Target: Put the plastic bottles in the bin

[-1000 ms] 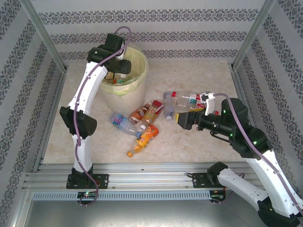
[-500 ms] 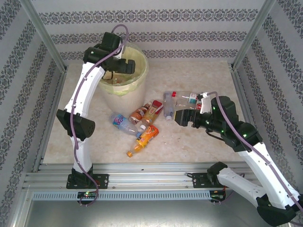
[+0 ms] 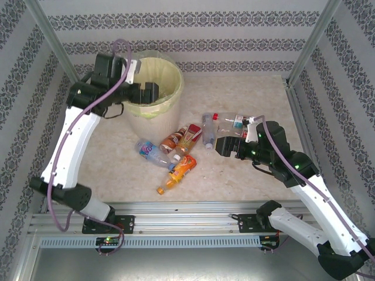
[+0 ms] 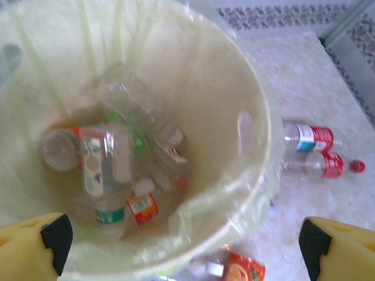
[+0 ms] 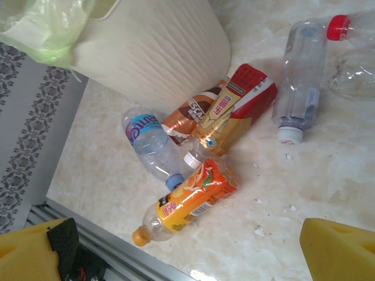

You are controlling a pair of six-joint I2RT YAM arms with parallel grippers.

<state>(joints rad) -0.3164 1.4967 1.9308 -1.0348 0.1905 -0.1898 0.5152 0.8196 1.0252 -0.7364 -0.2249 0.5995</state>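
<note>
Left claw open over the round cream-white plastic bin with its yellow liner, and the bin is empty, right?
Not empty: the left wrist view shows several crushed plastic bottles lying in the bin. The left claw is indeed open over it.

The bin point(image 5: 152, 52) is looking like matt ribbed plastic, its bag point(image 4: 234, 199) shining thin and glossy. The bottles point(image 5: 302, 76) are glinting, clear crinkly plastic on a smooth marbled counter point(image 5: 328, 175).

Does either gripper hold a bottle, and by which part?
Nothing is held: left gripper open over the round cream-white plastic bin, right gripper open above the crushed plastic bottles.
</note>
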